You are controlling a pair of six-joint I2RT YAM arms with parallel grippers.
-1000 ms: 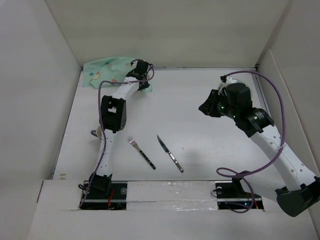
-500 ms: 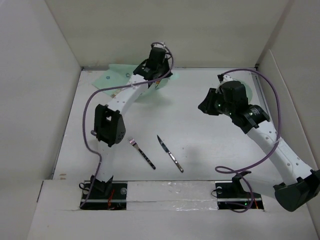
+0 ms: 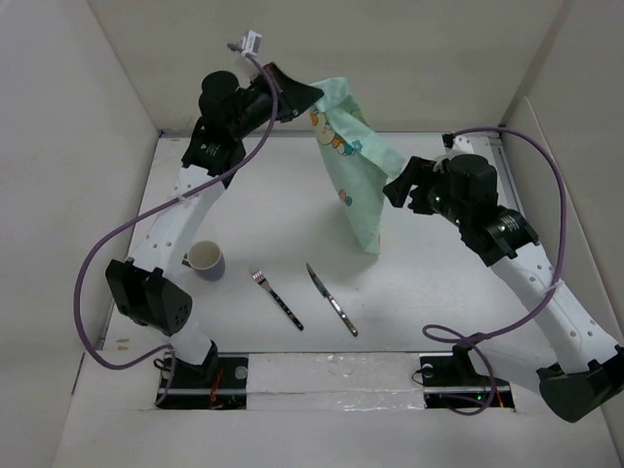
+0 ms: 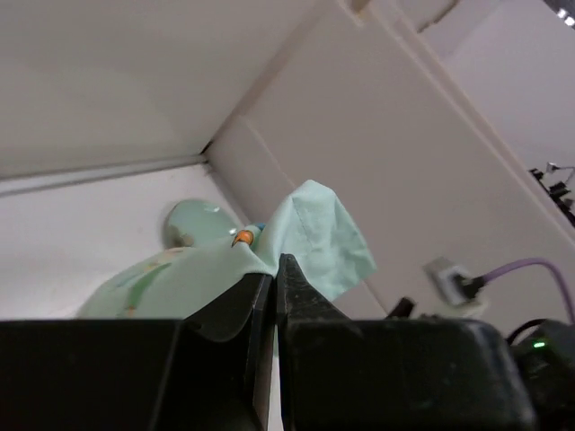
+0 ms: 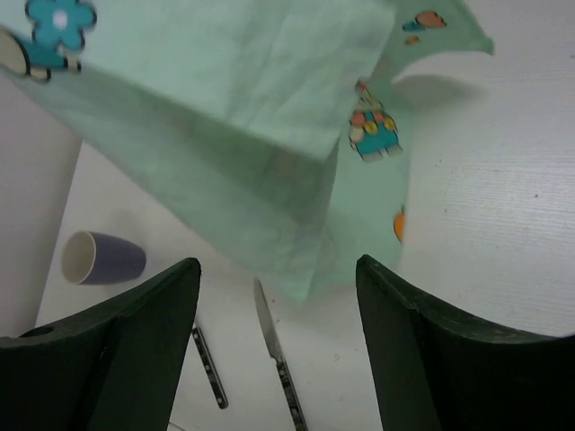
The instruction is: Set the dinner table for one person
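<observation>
A mint-green cartoon-printed placemat [image 3: 353, 171] hangs in the air over the back middle of the dinner table [image 3: 439, 283]. My left gripper [image 3: 310, 96] is raised high and shut on its top corner. In the left wrist view the cloth [image 4: 314, 229] bunches at the closed fingertips of that gripper [image 4: 274, 265]. My right gripper [image 3: 395, 190] stands open just right of the hanging cloth, touching nothing. In the right wrist view the placemat [image 5: 234, 135] droops ahead of that gripper [image 5: 278, 265], its low tip level with the gap.
A purple cup [image 3: 206, 258] with a white inside stands at the left. A fork [image 3: 278, 297] and a knife [image 3: 331, 299] lie side by side near the front edge, also seen below the cloth as knife [image 5: 274, 350] and fork handle [image 5: 208, 364]. White walls enclose the table.
My left arm swung up and to the right, lifting the placemat off the far-left corner into the air. The right gripper's jaws spread wide and it turned toward the cloth.
</observation>
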